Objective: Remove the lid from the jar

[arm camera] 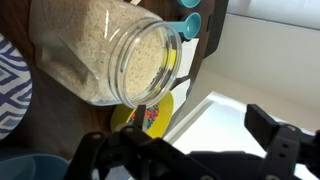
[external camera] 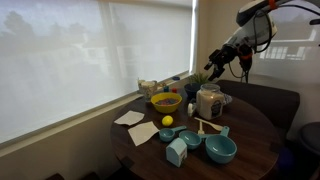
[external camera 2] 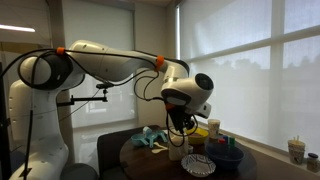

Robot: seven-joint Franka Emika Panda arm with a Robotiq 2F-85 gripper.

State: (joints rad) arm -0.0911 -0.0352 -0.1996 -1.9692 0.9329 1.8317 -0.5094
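The jar (external camera: 208,102) is tall and cream-coloured and stands on the round dark table in both exterior views (external camera 2: 213,129). In the wrist view the jar (arm camera: 95,55) is filled with pale grains. Its mouth looks open, with no cap on it. I cannot make out the dark-blue lid in any view. My gripper (external camera: 217,65) hangs in the air above the jar, clear of it. It also shows in an exterior view (external camera 2: 180,128). In the wrist view my gripper (arm camera: 200,125) has its fingers spread wide with nothing between them.
A yellow bowl (external camera: 165,102) with coloured bits stands beside the jar, also in the wrist view (arm camera: 150,118). Teal bowls (external camera: 220,150), a small teal carton (external camera: 176,152) and paper napkins (external camera: 128,118) lie nearer the table's front. A blue-patterned plate (external camera 2: 198,164) is close by. Blinds cover the window behind.
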